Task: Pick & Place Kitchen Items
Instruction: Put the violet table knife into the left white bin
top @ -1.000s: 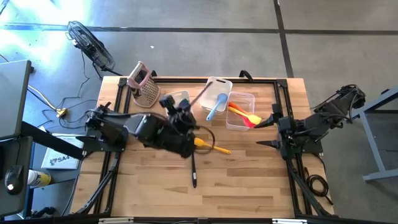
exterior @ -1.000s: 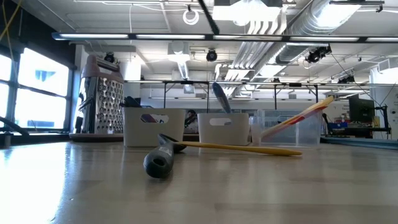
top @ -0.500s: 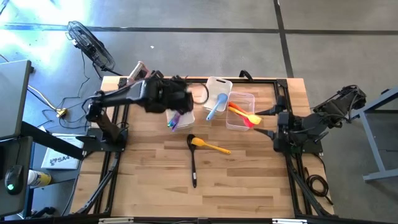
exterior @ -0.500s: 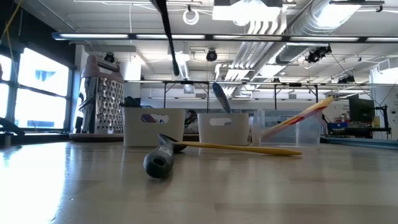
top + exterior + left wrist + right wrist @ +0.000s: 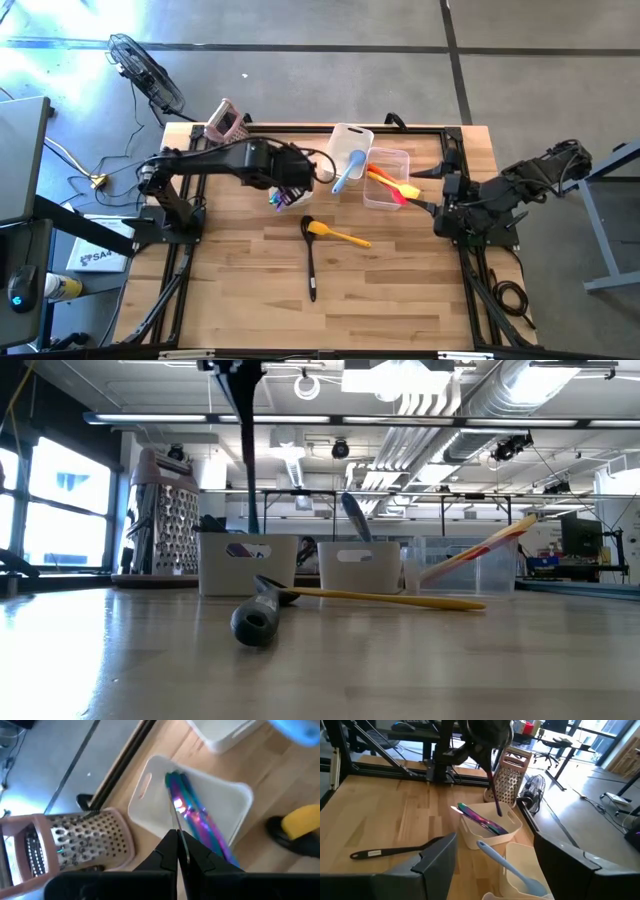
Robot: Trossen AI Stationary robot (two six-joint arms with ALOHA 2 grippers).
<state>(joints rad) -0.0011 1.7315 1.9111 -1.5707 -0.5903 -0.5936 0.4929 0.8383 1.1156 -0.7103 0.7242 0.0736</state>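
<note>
The left gripper (image 5: pixel 298 183) hung above the left tub (image 5: pixel 290 185) at upper centre of the high view, its fingers (image 5: pixel 170 851) pressed together on a thin dark utensil (image 5: pixel 247 450) that pointed straight down toward the tub. Inside that tub lay iridescent purple utensils (image 5: pixel 192 815). Just beside it, toward the frame's left, stood the pink-topped grater (image 5: pixel 229 125). The middle tub (image 5: pixel 350 150) held a blue spatula (image 5: pixel 347 173), and the right tub (image 5: pixel 387 178) held red and yellow utensils (image 5: pixel 393 184). On the bare wooden table (image 5: pixel 240 280), below the tubs in the high view, lay a black spoon (image 5: pixel 310 258) and a yellow spatula (image 5: pixel 338 235), their heads touching. The right gripper (image 5: pixel 428 190) waited at the table's right edge with its fingers spread, holding nothing. A floor fan (image 5: pixel 145 68) stood on the concrete floor at upper left. The low view showed ceiling ducts (image 5: pixel 470 395) and bright windows (image 5: pixel 55 500) behind the table.
</note>
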